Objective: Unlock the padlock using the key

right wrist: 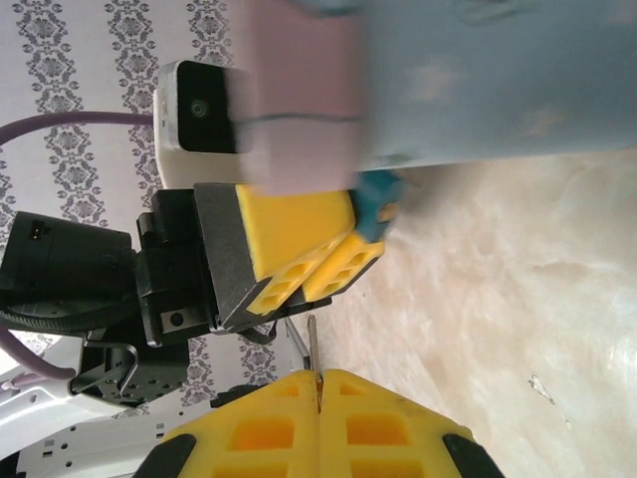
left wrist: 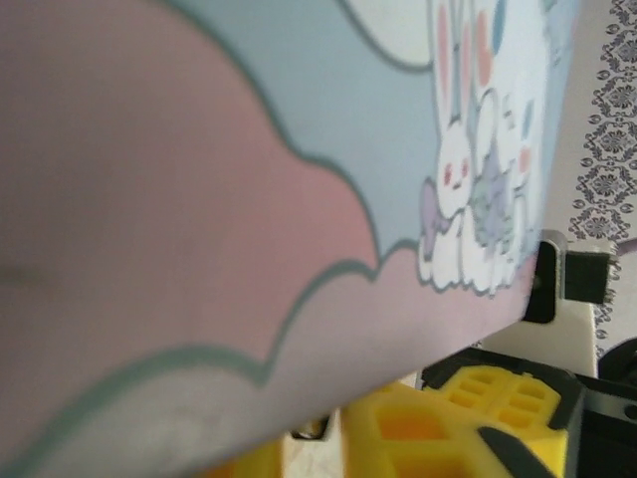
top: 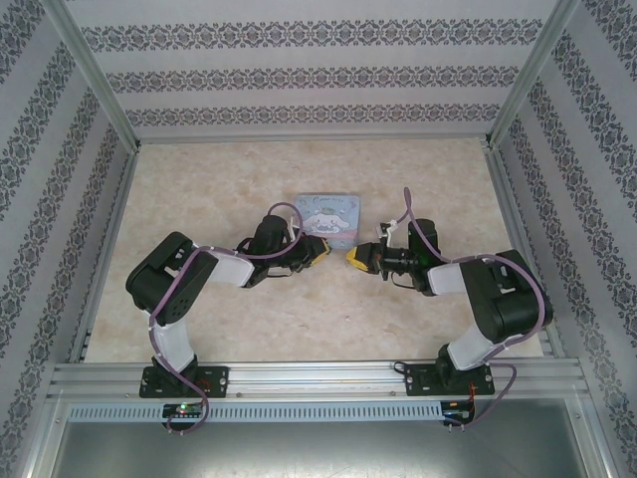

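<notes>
Right pincer clenched on key. Left pincer grasping padlock at near edge of tin, centre of surface. Key apart from padlock, apparently not inserted. Remaining: align, insert, turn, open.

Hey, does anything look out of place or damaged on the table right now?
Nothing stands out. The tin lies flat on the table. The right gripper pinches the key, whose blade points toward the padlock. The left gripper holds the padlock beside the tin. Nothing looks spilled or broken.
</notes>
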Robot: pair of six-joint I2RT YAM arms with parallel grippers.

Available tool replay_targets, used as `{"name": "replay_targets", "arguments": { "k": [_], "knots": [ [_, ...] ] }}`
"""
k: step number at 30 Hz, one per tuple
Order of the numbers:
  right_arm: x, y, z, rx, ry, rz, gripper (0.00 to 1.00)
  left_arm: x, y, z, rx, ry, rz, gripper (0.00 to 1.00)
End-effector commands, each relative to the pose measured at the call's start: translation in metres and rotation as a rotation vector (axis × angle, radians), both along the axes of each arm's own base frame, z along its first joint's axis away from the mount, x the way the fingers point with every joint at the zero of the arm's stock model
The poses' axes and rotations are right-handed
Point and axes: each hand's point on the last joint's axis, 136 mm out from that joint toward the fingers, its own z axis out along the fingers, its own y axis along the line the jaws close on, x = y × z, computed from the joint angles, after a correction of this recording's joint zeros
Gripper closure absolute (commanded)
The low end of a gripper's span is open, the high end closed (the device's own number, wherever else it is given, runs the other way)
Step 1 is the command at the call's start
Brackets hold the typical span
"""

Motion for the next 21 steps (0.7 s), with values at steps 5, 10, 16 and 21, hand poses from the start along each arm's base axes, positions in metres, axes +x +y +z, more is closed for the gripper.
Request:
{"name": "replay_targets", "arguments": {
  "k": [5,10,16,21],
  "knots": [
    [-0.011,0.008,0.014,-0.001,-0.081,0.035,1.0,-0.02,0.01,-0.017,0.092,0.047,-0.018,0.51],
    [-0.016,0.012,0.024,0.01,-0.108,0.057,1.0,-0.031,0.02,0.008,0.102,-0.01,-0.026,0.47],
    [-0.015,0.025,0.039,0.023,-0.146,0.085,1.0,-0.029,0.011,0.053,0.054,-0.122,-0.081,0.49],
    [-0.012,0.032,0.043,0.023,-0.158,0.088,1.0,-0.021,-0.001,0.082,-0.017,-0.179,-0.103,0.58]
  ]
}}
